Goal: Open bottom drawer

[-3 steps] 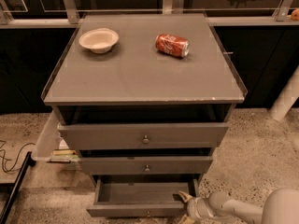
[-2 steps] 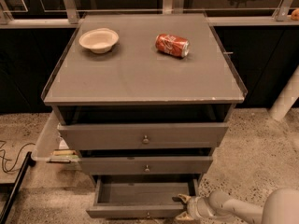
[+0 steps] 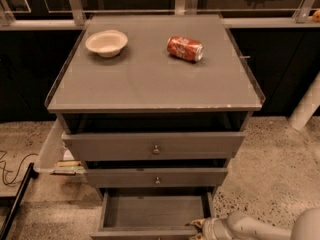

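Observation:
The bottom drawer (image 3: pixel 152 211) of the grey cabinet (image 3: pixel 155 84) stands pulled out, and its plain grey interior shows. Its front runs along the lower edge of the picture, and its knob is out of view. My gripper (image 3: pixel 197 225) is at the right end of that drawer front, at the bottom of the view. My pale arm (image 3: pixel 250 227) reaches in from the lower right. The middle drawer (image 3: pixel 156 176) and the top drawer (image 3: pixel 155 145) sit above, each with a small round knob.
A white bowl (image 3: pixel 106 42) and a red soda can (image 3: pixel 185 48) lying on its side sit on the cabinet top. A white bin (image 3: pixel 50 151) and a cable (image 3: pixel 10 169) are on the floor at the left. A white post (image 3: pixel 306 106) stands at the right.
My gripper has edged slightly left and toward the camera, and the bottom drawer's front has come out a little further with it.

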You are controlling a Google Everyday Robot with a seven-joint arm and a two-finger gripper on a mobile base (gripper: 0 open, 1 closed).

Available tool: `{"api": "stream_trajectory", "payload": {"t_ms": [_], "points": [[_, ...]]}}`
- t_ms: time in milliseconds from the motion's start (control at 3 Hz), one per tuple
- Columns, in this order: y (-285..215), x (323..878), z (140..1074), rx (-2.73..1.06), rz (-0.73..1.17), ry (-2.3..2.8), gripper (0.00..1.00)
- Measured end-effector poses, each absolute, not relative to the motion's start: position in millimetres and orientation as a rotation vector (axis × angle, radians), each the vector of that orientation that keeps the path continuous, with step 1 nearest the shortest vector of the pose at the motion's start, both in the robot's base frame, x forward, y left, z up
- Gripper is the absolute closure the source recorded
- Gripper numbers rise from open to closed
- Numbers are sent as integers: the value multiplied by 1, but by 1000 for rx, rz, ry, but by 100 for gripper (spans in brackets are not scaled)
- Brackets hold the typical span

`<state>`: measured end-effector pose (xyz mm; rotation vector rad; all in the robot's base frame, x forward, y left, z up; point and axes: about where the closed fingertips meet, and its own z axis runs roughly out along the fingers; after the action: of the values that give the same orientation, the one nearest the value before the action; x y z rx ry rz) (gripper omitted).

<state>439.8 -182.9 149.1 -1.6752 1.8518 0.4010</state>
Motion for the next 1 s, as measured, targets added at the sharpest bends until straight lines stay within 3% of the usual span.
{"api": "stream_trajectory", "payload": {"t_ms": [333,667,1000], "points": [[-183,439,152,-1675,401,1852,100],[-186,427,151,-1651,412,1866,100],[-186,427,151,-1651,413,1866,81]]}}
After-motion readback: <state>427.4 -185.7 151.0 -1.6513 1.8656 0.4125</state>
